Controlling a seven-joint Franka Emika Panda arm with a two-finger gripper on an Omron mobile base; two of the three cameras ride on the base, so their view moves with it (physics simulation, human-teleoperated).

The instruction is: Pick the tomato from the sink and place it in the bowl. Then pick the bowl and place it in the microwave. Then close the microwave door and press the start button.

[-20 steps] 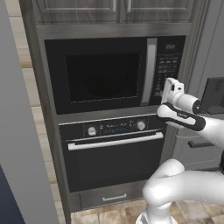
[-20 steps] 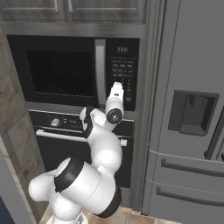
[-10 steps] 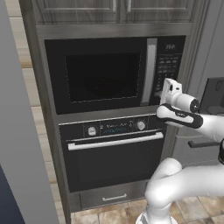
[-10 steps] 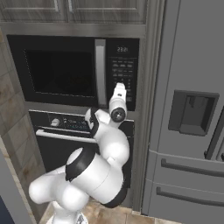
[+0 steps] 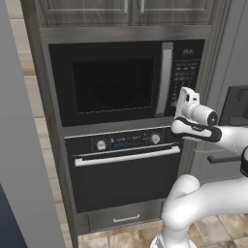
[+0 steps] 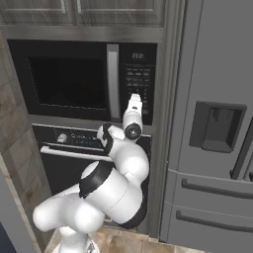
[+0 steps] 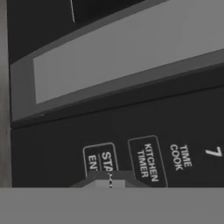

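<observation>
The microwave (image 5: pixel 116 82) is built into the cabinet column, and the microwave door (image 6: pixel 64 81) is shut, its silver handle strip (image 5: pixel 165 80) upright beside the black keypad (image 6: pixel 138 79). My gripper (image 6: pixel 134 100) is pressed up to the lower keypad. In the hand view its tips (image 7: pixel 110 178) sit together, shut, right at the start button (image 7: pixel 103 158), next to the kitchen timer key (image 7: pixel 146 161). Behind the dark window, the bowl and tomato are hidden. The sink is out of view.
Just below the microwave sits an oven (image 5: pixel 123 160) with knobs and a horizontal bar handle. A grey fridge (image 6: pixel 217 128) stands right of the column, close to my arm. Wooden cabinets (image 5: pixel 126 9) are above, a wall edge (image 5: pixel 19 145) at left.
The hand has edged slightly up and in toward the keypad, while the arm's lower links have swung round. The microwave door stays shut.
</observation>
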